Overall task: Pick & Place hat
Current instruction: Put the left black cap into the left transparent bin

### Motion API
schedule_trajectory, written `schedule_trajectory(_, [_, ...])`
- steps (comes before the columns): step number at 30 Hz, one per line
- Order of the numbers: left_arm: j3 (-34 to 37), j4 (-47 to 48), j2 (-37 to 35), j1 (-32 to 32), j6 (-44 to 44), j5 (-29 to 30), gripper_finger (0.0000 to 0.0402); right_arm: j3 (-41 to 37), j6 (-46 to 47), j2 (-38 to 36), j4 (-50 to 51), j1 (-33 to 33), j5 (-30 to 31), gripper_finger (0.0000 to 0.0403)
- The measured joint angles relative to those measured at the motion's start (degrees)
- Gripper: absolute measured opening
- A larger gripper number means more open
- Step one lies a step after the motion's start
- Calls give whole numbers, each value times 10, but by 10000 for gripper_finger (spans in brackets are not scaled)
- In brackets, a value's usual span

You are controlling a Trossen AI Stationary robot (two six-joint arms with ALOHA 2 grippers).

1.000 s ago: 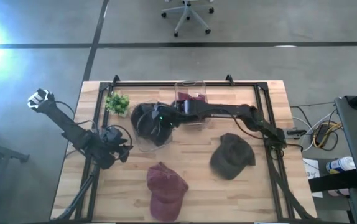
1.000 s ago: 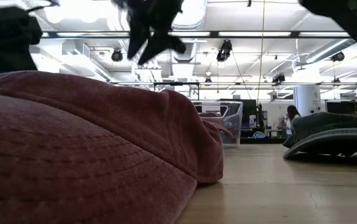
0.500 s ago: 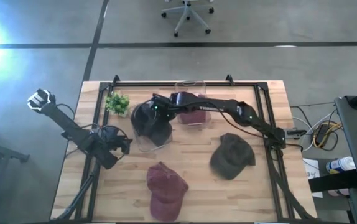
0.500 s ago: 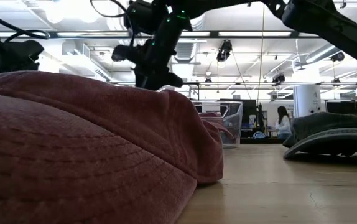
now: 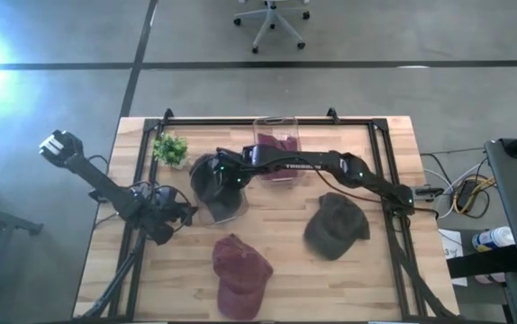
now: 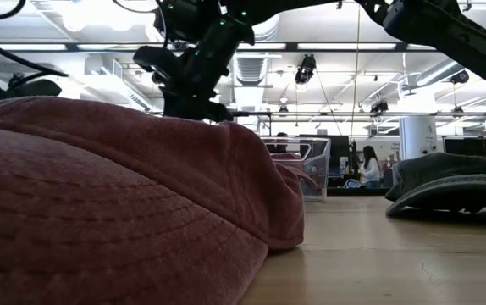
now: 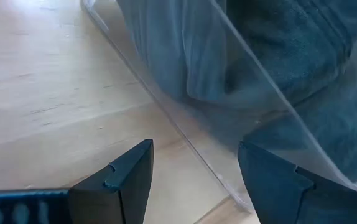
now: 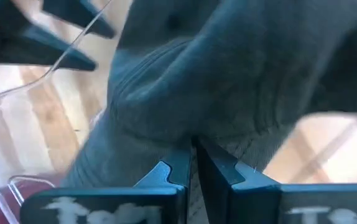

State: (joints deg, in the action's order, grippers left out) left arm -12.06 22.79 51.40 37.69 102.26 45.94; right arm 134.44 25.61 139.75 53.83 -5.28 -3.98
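One dark hat (image 5: 212,178) | crumpled in clear bin (image 5: 225,210) | right tool (image 5: 225,173) pinching it

**Crowded back half, open lanes at the front**

The back middle of the table (image 5: 367,288) is taken up by two clear bins: one (image 5: 275,139) at the rear edge, holding a maroon hat, and another (image 5: 215,205) just in front and to the left, filled by a dark hat (image 5: 208,175). The right arm (image 5: 312,165) is stretched across above them. A small plant (image 5: 170,148) blocks the rear left corner. Bare wood is left between the maroon hat (image 5: 240,274) and the olive hat (image 5: 337,225), and along the front corners.
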Motion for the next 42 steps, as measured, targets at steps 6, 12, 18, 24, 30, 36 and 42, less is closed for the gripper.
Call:
schedule_trajectory(6, [10,-16,2,-7,-1,0,229,0,3,1,-39,15,-28,22])
schedule_trajectory(12, [-3,-19,1,-7,-22,0,229,-19,27,12,12,13,-12,22])
schedule_trajectory(18, [-13,-17,1,-9,-47,5,229,-16,23,9,41,10,1,22])
schedule_trajectory(24, [-14,-18,0,-9,-50,5,229,3,1,-21,59,13,67,22])
schedule_trajectory(30, [-14,-18,0,-9,-50,5,229,6,-14,-43,15,3,111,22])
schedule_trajectory(36, [-16,-17,0,-9,-52,5,229,3,7,5,-7,-25,86,22])
schedule_trajectory(42, [-45,-10,-6,-8,-118,-13,229,3,-10,21,7,-26,87,22])
